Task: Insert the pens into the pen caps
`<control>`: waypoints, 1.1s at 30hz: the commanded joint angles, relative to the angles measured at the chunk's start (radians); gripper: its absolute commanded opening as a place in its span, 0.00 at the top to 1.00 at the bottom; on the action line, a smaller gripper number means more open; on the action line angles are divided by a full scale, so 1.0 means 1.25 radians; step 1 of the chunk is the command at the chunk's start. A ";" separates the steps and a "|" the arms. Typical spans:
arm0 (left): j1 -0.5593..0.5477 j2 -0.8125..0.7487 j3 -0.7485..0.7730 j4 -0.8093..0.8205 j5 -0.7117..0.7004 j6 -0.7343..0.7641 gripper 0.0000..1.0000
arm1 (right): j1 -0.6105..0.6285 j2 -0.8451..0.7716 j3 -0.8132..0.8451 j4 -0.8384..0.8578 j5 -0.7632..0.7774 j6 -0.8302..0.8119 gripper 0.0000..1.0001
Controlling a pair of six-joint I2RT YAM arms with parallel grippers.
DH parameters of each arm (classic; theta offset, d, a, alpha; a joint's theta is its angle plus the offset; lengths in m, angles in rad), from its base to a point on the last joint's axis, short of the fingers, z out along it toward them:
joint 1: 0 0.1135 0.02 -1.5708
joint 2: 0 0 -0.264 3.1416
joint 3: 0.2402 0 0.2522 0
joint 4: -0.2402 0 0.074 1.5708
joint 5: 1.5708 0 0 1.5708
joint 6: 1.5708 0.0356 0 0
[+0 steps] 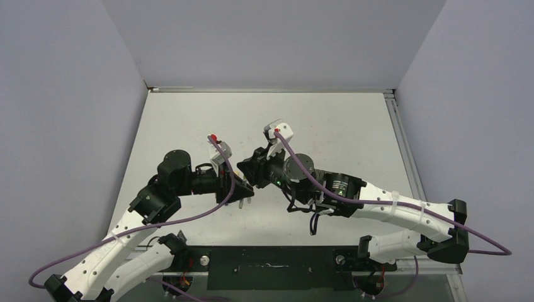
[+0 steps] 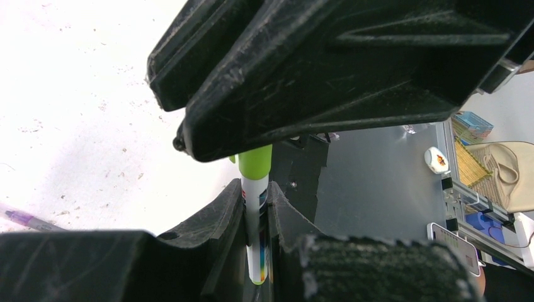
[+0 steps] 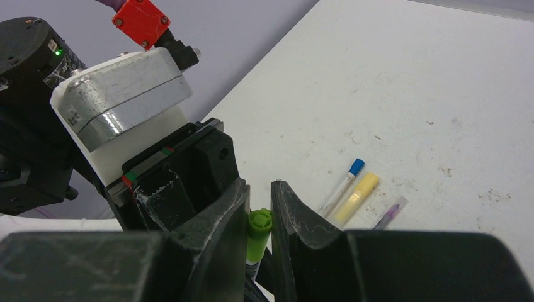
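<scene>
My left gripper (image 2: 255, 196) is shut on the grey-green pen (image 2: 257, 217), a white barrel with coloured print held between the fingers. The green cap (image 2: 255, 162) sits on the pen's upper end. My right gripper (image 3: 259, 186) is shut on that green cap (image 3: 258, 231), with the pen's barrel running down below it. In the top view the two grippers meet nose to nose over the table's middle, the left (image 1: 242, 190) and the right (image 1: 247, 168). The white pen with its blue end (image 3: 343, 185), the yellow marker (image 3: 356, 197) and the thin purple pen (image 3: 390, 211) lie side by side on the table.
The white table (image 1: 327, 126) is scuffed and walled by grey panels on three sides. The purple pen also shows at the left edge of the left wrist view (image 2: 25, 220). A dark strip (image 1: 271, 261) runs along the near edge between the arm bases.
</scene>
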 commanded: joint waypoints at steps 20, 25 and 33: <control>0.011 -0.016 -0.036 -0.062 -0.131 0.009 1.00 | -0.015 -0.079 0.072 -0.150 0.277 -0.021 0.53; -0.007 0.027 -0.021 -0.089 -0.170 -0.001 1.00 | -0.018 -0.086 0.082 -0.263 0.394 0.007 0.50; -0.075 0.132 0.005 -0.109 -0.280 -0.042 1.00 | -0.060 -0.098 0.044 -0.406 0.447 0.070 0.47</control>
